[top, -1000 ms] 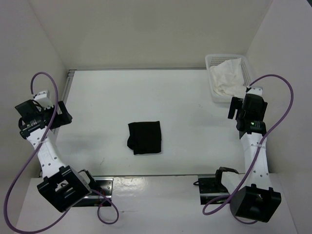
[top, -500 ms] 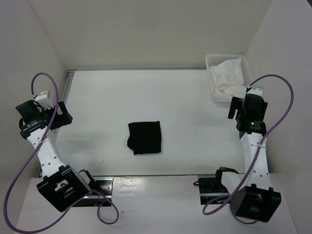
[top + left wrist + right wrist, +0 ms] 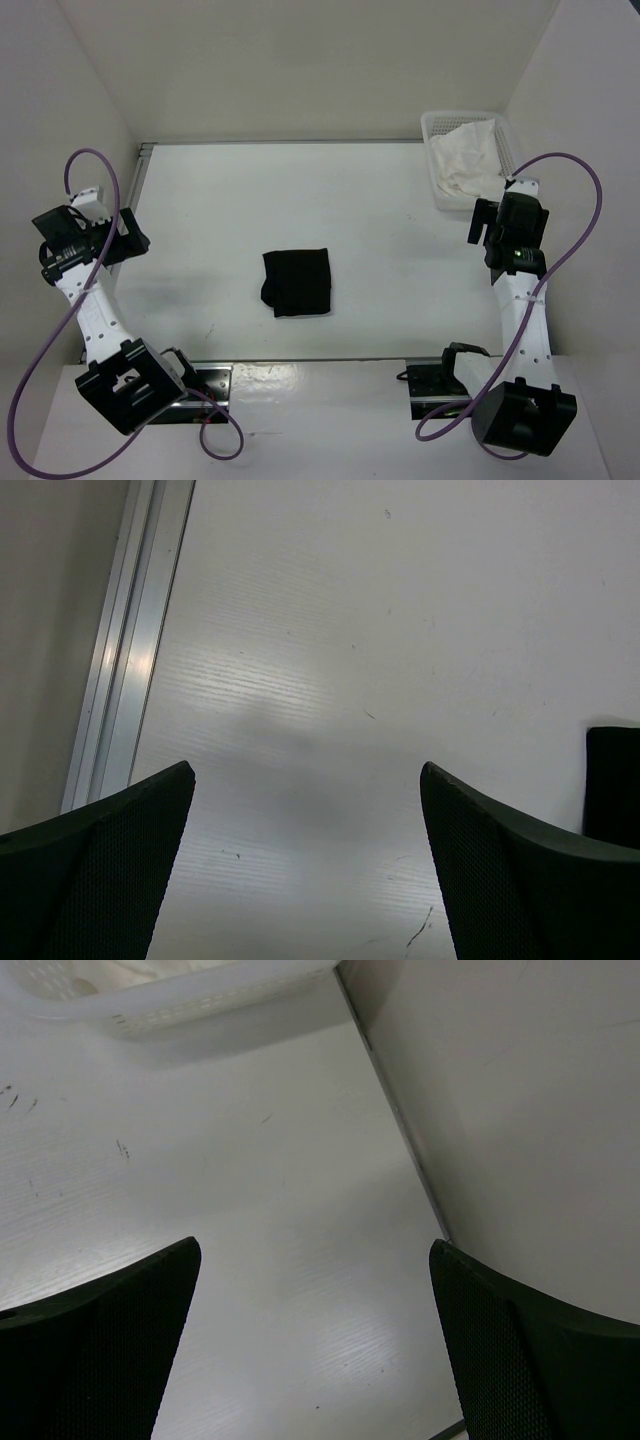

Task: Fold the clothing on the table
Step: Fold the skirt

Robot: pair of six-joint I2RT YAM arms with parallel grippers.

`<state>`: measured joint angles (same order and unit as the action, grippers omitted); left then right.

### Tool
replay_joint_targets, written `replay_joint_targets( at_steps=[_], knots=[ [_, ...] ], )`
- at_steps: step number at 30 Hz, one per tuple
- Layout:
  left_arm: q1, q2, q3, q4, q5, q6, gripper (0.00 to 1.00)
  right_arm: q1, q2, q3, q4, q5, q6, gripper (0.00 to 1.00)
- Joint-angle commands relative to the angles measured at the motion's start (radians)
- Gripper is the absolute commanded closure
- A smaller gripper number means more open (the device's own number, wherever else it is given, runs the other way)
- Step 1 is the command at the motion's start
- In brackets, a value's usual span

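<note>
**Top view.** The table (image 3: 380, 200) fills the middle of the frame, with walls behind it and at both sides. The clothing (image 3: 297, 283) lies on it just left of centre, nearer the bottom edge and well apart from everything else. The basket (image 3: 455, 116) stands in the table's upper right corner, with a cloth (image 3: 468, 160) in it. The left arm (image 3: 90, 300) rises at lower left, its head above the table's left rail (image 3: 140, 180). The right arm (image 3: 522, 300) rises at lower right, its head just below the basket.

**Left wrist view.** Rail at upper left, clothing at the right edge.

**Right wrist view.** Basket along the top left, wall (image 3: 520, 1110) at right.
</note>
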<state>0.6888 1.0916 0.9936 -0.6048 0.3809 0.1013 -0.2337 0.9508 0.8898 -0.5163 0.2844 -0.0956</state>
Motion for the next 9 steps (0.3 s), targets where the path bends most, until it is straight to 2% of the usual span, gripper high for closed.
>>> replay_joint_targets(
  at_steps=[1, 9],
  knots=[
    [0.005, -0.002, -0.007, 0.028, 0.035, 0.008, 0.01, 0.002, -0.013, -0.006, 0.058, 0.007, 0.0, 0.01],
    [0.005, -0.002, -0.007, 0.028, 0.044, 0.008, 0.01, 0.002, -0.014, -0.006, 0.058, 0.007, 0.0, 0.01]
  ],
)
